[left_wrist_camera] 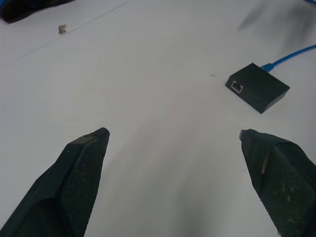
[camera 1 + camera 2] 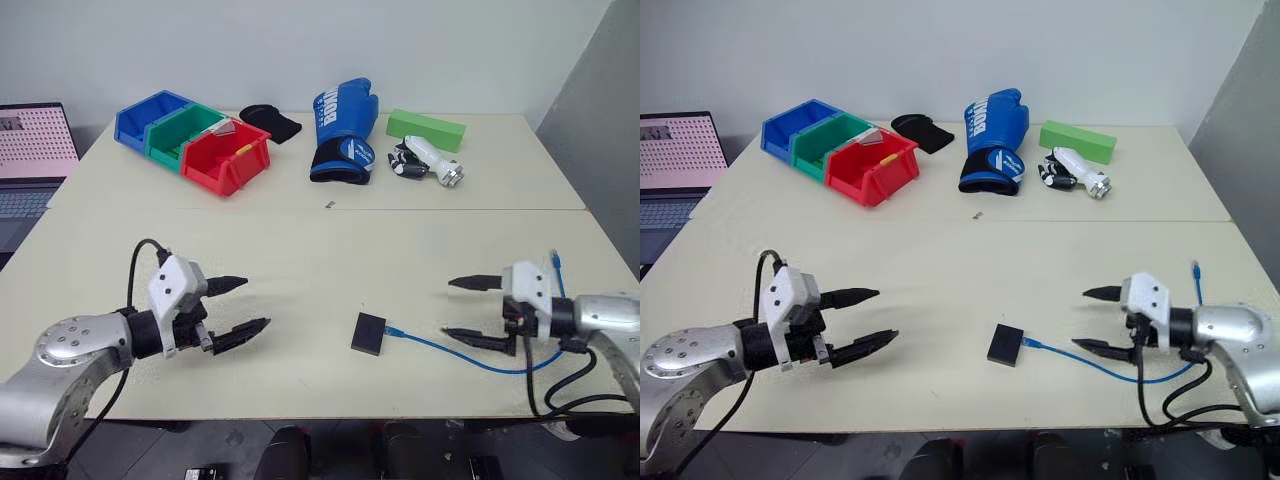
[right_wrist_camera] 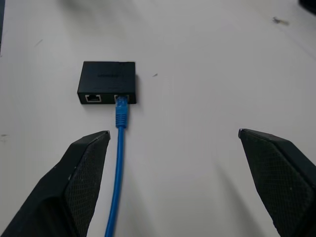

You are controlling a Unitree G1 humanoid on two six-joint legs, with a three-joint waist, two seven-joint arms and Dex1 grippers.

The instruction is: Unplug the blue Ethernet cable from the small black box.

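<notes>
The small black box [image 2: 369, 333] lies flat on the cream table near its front edge, between my two arms. The blue Ethernet cable [image 2: 470, 355] is plugged into a port on the box's right edge and curves away to the right, its free plug [image 2: 554, 257] lying near the table's right edge. In the right wrist view the cable's plug [image 3: 121, 109] sits in one port of the box [image 3: 108, 81], beside an empty port. My left gripper [image 2: 245, 304] hovers open to the left of the box. My right gripper [image 2: 468, 308] stands open to the right, above the cable.
At the back of the table stand blue, green and red bins [image 2: 195, 140], a black cloth pad [image 2: 272, 122], a blue boxing glove [image 2: 343, 130], a green block [image 2: 426, 128] and a white tool [image 2: 430, 162]. A laptop [image 2: 35, 160] sits at far left.
</notes>
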